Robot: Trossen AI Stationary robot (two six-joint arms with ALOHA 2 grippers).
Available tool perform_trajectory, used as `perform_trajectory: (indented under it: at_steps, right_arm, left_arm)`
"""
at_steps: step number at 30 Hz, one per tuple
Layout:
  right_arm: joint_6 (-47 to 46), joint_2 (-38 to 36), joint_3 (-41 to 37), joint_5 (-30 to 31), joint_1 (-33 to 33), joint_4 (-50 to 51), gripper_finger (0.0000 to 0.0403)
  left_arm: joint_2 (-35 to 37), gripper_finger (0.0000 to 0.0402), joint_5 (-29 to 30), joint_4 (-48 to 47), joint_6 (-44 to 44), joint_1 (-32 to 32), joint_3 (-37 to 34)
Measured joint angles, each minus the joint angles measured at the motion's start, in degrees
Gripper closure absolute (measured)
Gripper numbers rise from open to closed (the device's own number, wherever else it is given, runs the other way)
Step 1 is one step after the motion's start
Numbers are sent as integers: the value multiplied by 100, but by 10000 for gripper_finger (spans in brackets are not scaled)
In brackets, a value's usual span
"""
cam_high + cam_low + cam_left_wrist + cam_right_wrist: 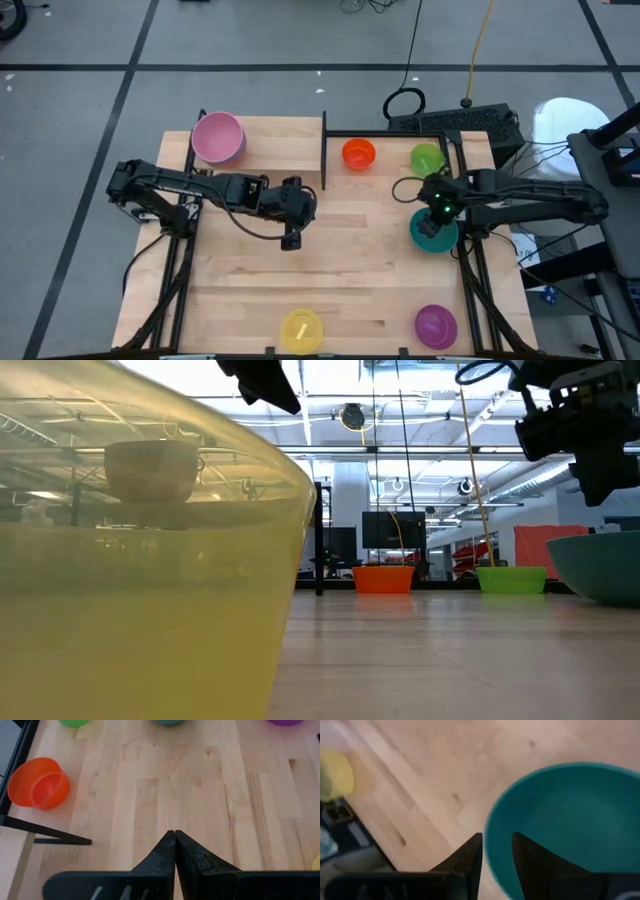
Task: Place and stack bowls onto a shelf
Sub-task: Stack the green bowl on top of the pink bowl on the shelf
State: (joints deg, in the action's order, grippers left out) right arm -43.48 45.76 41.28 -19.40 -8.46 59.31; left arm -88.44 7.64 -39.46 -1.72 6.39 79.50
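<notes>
**A:** Nearest the low camera, the yellow bowl (140, 560) fills the foreground at the table's near edge. What sits around it?

**B:** From above, the purple bowl (435, 325) rests to its right along the same near edge. At the far left, the pink bowl (217, 137) stands on the shelf (270, 150), well left of the black upright (324, 150).

**A:** And past the upright?

**B:** The orange bowl (358, 153) lies just right of it on the tabletop (330, 270), the green bowl (427, 157) farther right, both along the far edge.

**A:** Where are the arms?

**B:** The right gripper (496, 851) hangs at the near-left rim of the teal bowl (570, 820) on the table's right side. Its fingers (470, 852) stand slightly apart, one outside the rim and one over the inside; whether they touch the wall cannot be told.

**A:** The left?

**B:** The left gripper (175, 836) is above bare wood at mid-table, its tips pressed together on nothing, well apart from every bowl.
</notes>
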Motion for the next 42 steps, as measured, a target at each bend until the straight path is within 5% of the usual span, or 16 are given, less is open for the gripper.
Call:
perform_trajectory:
  at_steps: [24, 29, 34, 42]
  right_arm:
    - [54, 2076, -2, 258, 1069, -1175, 305]
    - [97, 2029, -4, -203, 1141, -2237, 305]
    - [-47, 1812, -2, -42, 1197, -3090, 305]
    - [14, 1419, -2, 447, 1066, -2141, 317]
  left_arm:
    - [0, 392, 0, -75, -24, 0, 1]
    - [0, 392, 0, -91, -2, 0, 0]
    - [0, 392, -1, -94, 2, 0, 0]
    - [0, 392, -1, -92, 7, 0, 0]
